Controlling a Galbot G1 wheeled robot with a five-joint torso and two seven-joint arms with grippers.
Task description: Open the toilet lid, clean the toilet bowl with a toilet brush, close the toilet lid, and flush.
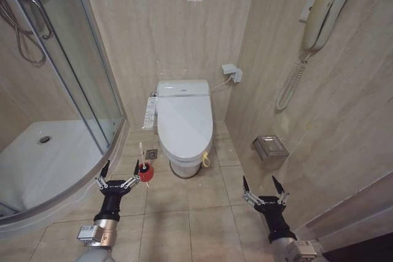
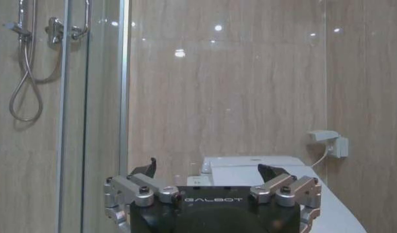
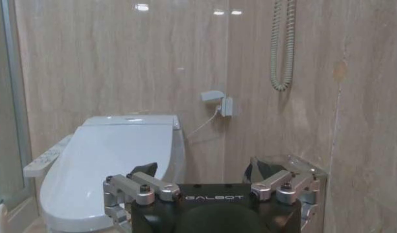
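Observation:
The toilet lid (image 1: 184,118) is a glossy white oval lying shut over the toilet bowl (image 1: 183,168), with a yellow strap loop (image 1: 206,160) hanging at its front right edge. The lid (image 3: 101,160) also shows in the left part of the right wrist view, and its edge (image 2: 334,213) shows in the left wrist view. The toilet brush (image 1: 143,165) stands on the floor left of the bowl, its white handle upright in a red holder. My left gripper (image 1: 121,170) (image 2: 207,167) hovers open just left of the brush. My right gripper (image 1: 259,183) (image 3: 203,167) is open, low and to the right of the toilet.
A curved glass shower enclosure (image 1: 92,90) with a white tray (image 1: 49,164) stands at left. A button panel (image 1: 149,113) sits on the toilet's left side. A wall phone (image 1: 325,16) and a metal paper holder (image 1: 270,147) are on the right wall. Bare floor tiles lie before the toilet.

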